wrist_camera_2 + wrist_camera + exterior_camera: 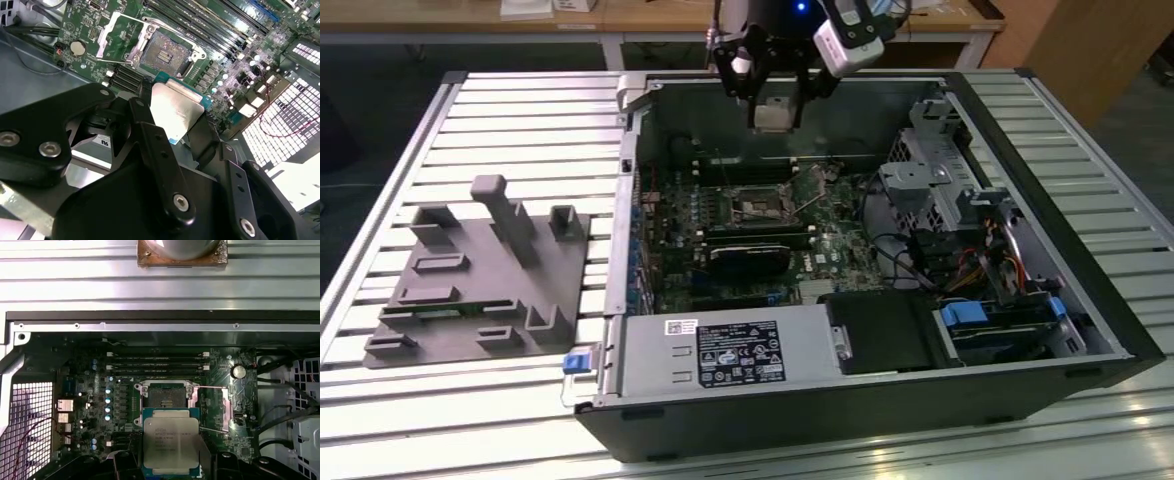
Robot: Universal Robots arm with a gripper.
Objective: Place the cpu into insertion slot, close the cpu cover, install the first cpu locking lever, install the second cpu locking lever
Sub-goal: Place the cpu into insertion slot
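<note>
My gripper (774, 100) hangs over the inside of the open computer case (630, 200), shut on the cpu (774, 113). The cpu (171, 442) is a square chip with a silvery top, held flat by its edges between two black fingers (150, 135). In both wrist views it hovers above the green board, beside the insertion slot (164, 396) rather than over it. The insertion slot (162, 54) is a bare dark square with a silver rim. The cpu cover (117, 37) is swung open and lies next to the slot (758, 207). A thin metal lever (216, 430) angles up at the cover's side.
Long black memory slots (157, 362) run along one side of the socket. A black card (750, 258), a power supply (720, 355) and a drive cage (934, 190) crowd the case. A grey fixture block (480, 270) sits on the slatted table at the exterior view's left.
</note>
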